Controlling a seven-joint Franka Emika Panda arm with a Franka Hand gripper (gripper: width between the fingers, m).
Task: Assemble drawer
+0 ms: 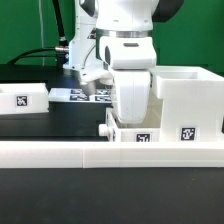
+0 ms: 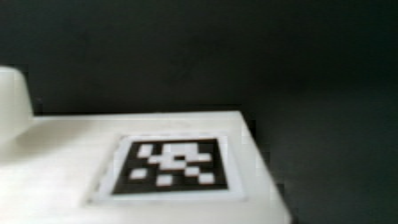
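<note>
The big white drawer casing point(image 1: 190, 95) stands at the exterior view's right, with a marker tag on its front. A small white tray point(image 1: 150, 133) with a tag sits just left of it, against the low wall. My gripper point(image 1: 133, 118) hangs straight down over this tray's left part, and its fingertips are hidden by the hand and the tray. A second tray point(image 1: 22, 101) with a tag lies at the far left. In the wrist view a white tagged surface point(image 2: 169, 165) fills the near part, very close and blurred. No fingers show there.
A long low white wall point(image 1: 60, 153) runs across the front of the black table. The marker board point(image 1: 88, 96) lies flat behind the arm, left of centre. A black cable and a green backdrop are at the back left.
</note>
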